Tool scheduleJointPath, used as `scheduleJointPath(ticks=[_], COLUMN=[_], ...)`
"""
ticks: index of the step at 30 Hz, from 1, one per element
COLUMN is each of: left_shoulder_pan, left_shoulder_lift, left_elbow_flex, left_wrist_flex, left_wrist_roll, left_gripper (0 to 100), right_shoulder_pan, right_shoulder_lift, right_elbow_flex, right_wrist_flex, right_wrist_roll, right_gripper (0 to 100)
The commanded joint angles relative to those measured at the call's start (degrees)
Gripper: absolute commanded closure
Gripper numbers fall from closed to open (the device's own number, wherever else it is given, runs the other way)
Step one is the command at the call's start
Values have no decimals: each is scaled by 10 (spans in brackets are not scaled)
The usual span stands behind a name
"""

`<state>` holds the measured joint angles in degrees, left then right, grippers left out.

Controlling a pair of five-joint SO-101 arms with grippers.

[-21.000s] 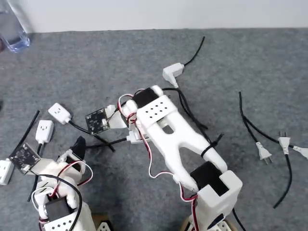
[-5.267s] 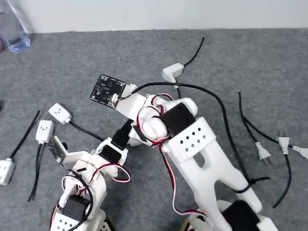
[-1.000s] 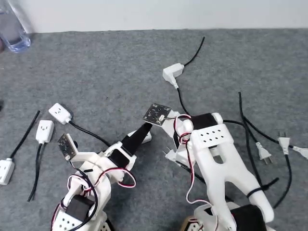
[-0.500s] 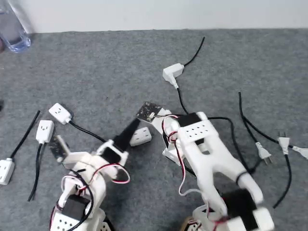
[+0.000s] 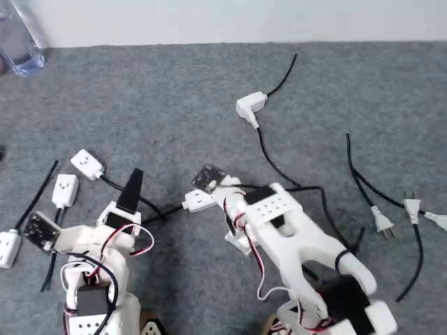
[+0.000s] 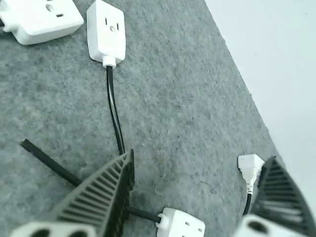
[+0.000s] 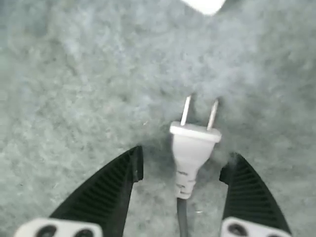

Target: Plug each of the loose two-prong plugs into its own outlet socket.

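White plug (image 7: 193, 143) | lies between the right pincer (image 7: 185, 158) halves | pincer wide, plug untouched

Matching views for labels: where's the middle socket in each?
High: middle socket, near picture centre.
Left wrist: low between the open left gripper's fingers.
Right wrist: white corner beyond the plug's prongs, probably it.
Landmark: angled plug, in high and left wrist.

Left gripper (image 6: 197, 165) pulled back left, off the middle outlet socket (image 5: 201, 201), jaws wide open, socket now lying free on the carpet, right arm drawn in toward its base, right gripper (image 7: 185, 157) now low over a loose plug (image 7: 195, 140), jaws open astride it, not touching.
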<state>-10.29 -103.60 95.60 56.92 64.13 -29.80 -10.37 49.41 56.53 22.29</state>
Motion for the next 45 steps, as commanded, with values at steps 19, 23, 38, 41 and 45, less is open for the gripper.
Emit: scheduleJointPath(ticks=[19, 23, 38, 41, 45], left_shoulder_pan=[-4, -4, -6, -6, -6], left_shoulder_lift=[-7, -7, -7, -7, -7], left_elbow_flex=[-6, -6, -6, -6, -6], left_wrist_flex=[-13, -13, -13, -13, -13], left_wrist_roll=[-5, -5, -5, -5, -5], left_gripper=[623, 623, 623, 623, 623], right_shoulder_pan=[-42, -43, -43, -42, -42], right_shoulder_lift=[-22, -22, -22, -22, -22], right_elbow_flex=[32, 40, 53, 53, 54], right_wrist_flex=[-77, -75, -76, -77, -81], right_wrist_roll=[-16, -16, -17, -17, -17], right_gripper=[746, 746, 746, 777, 923])
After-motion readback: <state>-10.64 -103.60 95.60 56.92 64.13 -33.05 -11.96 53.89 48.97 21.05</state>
